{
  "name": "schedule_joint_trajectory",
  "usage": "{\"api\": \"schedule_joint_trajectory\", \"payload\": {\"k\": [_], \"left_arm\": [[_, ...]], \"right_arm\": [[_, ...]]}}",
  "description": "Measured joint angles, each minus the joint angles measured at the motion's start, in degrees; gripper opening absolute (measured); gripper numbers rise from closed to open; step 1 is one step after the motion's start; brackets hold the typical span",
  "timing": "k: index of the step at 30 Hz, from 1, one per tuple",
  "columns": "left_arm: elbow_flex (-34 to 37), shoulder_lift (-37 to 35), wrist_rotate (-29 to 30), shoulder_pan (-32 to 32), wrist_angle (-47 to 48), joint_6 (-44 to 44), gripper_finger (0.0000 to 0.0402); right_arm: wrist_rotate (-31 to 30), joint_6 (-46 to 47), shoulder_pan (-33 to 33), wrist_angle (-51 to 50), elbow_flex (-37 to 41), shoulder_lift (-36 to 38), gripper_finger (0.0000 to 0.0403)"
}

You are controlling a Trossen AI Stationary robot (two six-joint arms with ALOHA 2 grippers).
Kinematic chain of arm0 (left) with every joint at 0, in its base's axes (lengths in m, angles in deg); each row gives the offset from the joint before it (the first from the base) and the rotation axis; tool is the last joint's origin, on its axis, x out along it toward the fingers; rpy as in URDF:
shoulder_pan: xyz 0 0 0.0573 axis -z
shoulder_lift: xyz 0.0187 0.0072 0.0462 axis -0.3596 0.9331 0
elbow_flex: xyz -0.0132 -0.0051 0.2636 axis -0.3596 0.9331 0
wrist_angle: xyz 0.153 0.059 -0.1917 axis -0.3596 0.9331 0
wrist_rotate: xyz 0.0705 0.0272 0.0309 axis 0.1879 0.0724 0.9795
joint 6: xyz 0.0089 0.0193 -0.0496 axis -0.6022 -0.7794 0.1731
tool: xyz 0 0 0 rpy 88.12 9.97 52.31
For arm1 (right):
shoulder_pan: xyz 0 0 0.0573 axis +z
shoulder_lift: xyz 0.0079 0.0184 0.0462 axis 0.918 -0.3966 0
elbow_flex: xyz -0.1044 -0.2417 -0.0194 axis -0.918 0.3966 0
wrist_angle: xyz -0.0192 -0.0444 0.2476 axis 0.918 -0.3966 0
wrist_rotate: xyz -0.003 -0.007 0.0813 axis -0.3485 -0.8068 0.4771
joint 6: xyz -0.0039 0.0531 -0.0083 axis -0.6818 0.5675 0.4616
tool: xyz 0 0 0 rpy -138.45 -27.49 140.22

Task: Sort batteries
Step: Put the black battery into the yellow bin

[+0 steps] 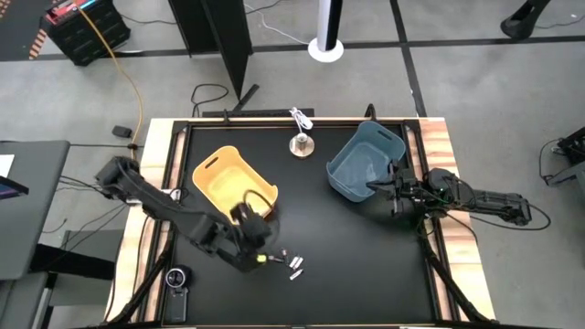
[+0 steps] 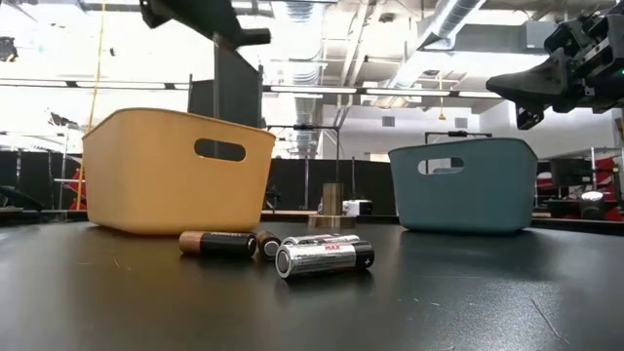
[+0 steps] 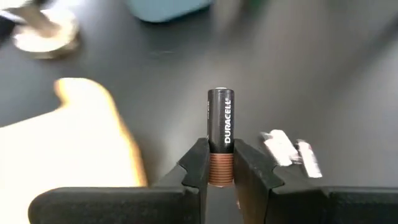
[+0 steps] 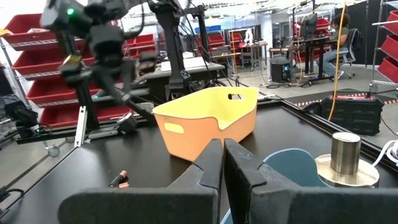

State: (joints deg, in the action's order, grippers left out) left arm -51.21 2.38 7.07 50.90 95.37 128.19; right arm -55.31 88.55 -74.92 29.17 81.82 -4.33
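Observation:
My left gripper point(image 3: 221, 163) is shut on a black battery with a copper end, just off the near right corner of the yellow bin point(image 1: 233, 183). The gripper is high above the table, at the top edge of the low view point(image 2: 195, 15). Several more batteries point(image 1: 292, 265) lie on their sides on the table below it: a dark copper-ended one point(image 2: 219, 244) and silvery ones point(image 2: 322, 255). My right gripper point(image 4: 222, 163) is shut and empty, hovering over the right side of the blue bin point(image 1: 366, 160). My left gripper pinches the battery by its copper end point(image 3: 221, 169) between its two fingers. The battery lies along the fingers, and its black end point(image 3: 221, 99) sticks out well past the fingertips. It is lifted clear of the table.
A round metal knob with a white cord point(image 1: 300, 143) stands between the two bins near the far edge. Wooden rails border the black table top point(image 1: 366, 274). A small black device point(image 1: 178, 277) sits at the near left rail.

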Motion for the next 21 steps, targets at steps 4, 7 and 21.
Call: {"api": "schedule_joint_trajectory", "payload": {"k": [4,7,21], "left_arm": [[0.0,-3.4,0.4,-2.6,11.1,5.0,0.0050],[0.1,-4.5,-0.4,-5.0,19.3,8.9,0.0050],[2.4,-4.6,-4.1,-10.5,23.7,8.1,0.0111]], "right_arm": [[0.0,0.0,0.0,-0.1,0.0,0.0,0.0035],[0.0,0.0,0.0,-0.1,0.0,0.0,0.0035],[0.0,2.1,0.0,-0.2,0.0,0.0,0.0035]]}}
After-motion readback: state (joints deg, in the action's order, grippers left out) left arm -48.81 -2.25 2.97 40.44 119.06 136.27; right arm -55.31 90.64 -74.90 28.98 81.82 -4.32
